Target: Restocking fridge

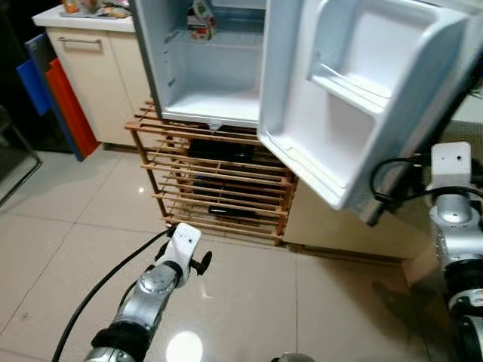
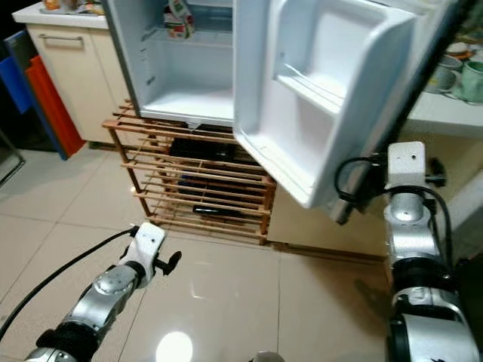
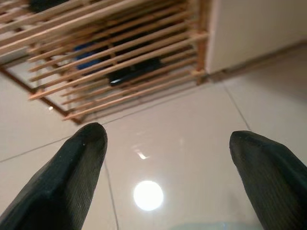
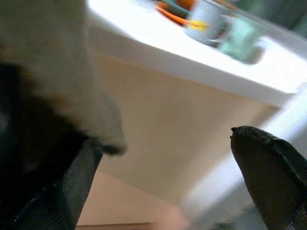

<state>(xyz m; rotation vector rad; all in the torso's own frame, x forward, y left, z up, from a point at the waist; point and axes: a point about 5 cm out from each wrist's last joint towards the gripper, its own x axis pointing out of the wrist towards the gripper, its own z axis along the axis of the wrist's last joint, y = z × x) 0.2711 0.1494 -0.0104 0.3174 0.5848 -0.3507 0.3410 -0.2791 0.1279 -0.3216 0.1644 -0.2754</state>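
Fridge (image 1: 204, 83) stands open at the far side, its door (image 1: 355, 98) swung out to the right with bare shelves showing, and a carton (image 1: 201, 23) sits on an inner shelf. Below it is a wooden rack (image 1: 215, 192) with dark items. Left gripper (image 3: 165, 163) hovers low over the floor tiles (image 1: 249, 302), fingers spread wide and holding nothing. Right gripper (image 4: 168, 167) is raised near the door's lower edge, jaws apart, beside a counter (image 4: 192, 52) with cups (image 4: 230, 28).
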